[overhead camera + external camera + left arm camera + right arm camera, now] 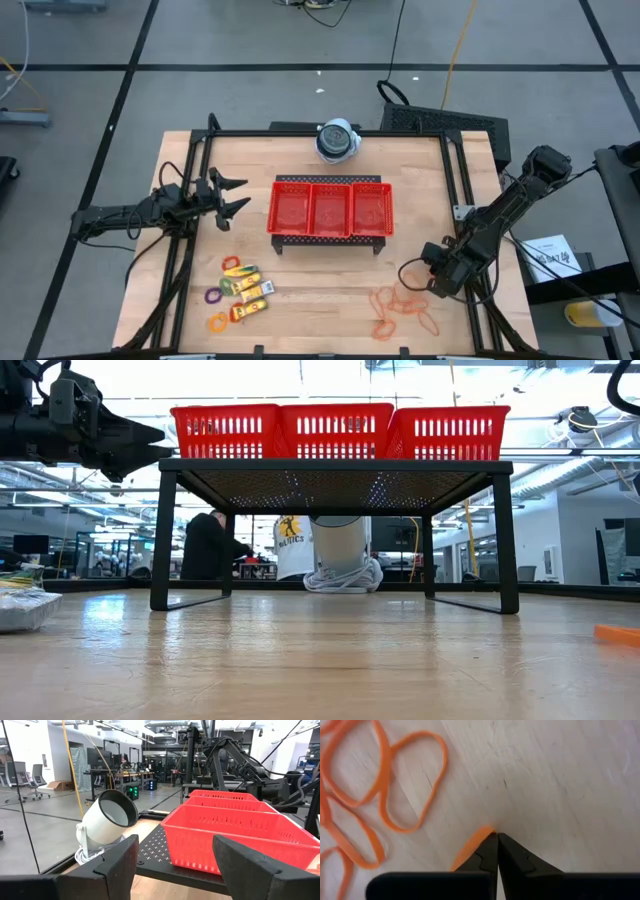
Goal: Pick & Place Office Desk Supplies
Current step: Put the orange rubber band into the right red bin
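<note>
Several orange rubber bands (400, 308) lie loose on the wood near the table's near right corner, also in the right wrist view (395, 785). My right gripper (414, 272) (497, 836) is down at the table just beyond them, shut. Yellow packets (250, 286) and small coloured rings (213, 296) lie flat at the near left. My left gripper (234, 198) (175, 855) hovers open left of the red mesh tray (332, 186), level with it, touching nothing. My right gripper comes from above, pointing down, tips at the wood. A short stretch of one orange rubber band (470, 847) comes out at the shut fingertips (487, 851). It seems pinched between them. The rest of that band is hidden under the gripper.
The red three-compartment tray (340, 430) (235, 827) sits on a black perforated stand (335, 465) at mid table. A round white-grey device (337, 140) (107, 817) stands at the far edge. Black frame rails (178, 260) run along both sides. A person (210, 545) is in the room behind.
</note>
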Robot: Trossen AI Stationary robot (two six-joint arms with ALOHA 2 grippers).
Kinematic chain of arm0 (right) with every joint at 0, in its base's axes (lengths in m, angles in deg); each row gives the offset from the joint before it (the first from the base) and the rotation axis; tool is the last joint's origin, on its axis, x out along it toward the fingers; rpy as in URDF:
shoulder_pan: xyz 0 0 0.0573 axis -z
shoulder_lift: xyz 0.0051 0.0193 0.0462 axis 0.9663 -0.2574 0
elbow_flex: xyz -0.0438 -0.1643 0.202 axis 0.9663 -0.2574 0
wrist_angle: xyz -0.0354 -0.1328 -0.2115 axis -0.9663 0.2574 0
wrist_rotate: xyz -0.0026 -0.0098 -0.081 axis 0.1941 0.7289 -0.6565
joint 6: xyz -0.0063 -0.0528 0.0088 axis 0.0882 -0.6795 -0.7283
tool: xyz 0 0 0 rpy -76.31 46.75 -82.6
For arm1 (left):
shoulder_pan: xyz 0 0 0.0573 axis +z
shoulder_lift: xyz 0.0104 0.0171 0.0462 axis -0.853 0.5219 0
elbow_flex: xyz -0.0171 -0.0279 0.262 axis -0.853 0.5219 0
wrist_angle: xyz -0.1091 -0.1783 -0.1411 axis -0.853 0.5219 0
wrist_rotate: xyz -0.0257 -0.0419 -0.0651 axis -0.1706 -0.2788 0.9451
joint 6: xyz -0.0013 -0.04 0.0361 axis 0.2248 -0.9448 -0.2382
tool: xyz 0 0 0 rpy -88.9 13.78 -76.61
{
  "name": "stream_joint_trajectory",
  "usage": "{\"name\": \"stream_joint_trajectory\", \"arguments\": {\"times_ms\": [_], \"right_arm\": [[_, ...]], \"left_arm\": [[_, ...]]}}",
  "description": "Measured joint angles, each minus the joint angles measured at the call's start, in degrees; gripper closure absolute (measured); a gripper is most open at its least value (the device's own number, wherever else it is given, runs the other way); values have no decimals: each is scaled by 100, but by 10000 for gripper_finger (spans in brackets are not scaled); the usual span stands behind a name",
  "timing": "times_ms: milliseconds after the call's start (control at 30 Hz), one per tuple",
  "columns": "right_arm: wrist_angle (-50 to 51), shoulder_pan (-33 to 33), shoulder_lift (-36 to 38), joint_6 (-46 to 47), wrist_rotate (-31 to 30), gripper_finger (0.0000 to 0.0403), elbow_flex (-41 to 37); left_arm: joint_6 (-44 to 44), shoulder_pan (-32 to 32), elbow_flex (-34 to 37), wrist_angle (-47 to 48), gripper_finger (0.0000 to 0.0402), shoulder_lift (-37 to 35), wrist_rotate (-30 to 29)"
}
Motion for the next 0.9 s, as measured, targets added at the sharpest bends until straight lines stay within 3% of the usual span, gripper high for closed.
{"name": "stream_joint_trajectory", "arguments": {"times_ms": [267,467,600,733,900], "right_arm": [[21,31,838,-103,-1302,403,-42],[-22,26,1304,-355,-1764,403,-20],[-330,20,1540,-692,-1719,403,-17],[-1398,20,1623,-1283,-1796,395,-44],[-4223,20,1534,-2372,-1878,341,-669]], "left_arm": [[0,0,0,0,135,0,0],[1,1,-2,7,135,2,1],[2,2,-2,4,135,2,0],[1,1,-2,5,135,2,0],[0,1,-2,5,135,2,0]]}}
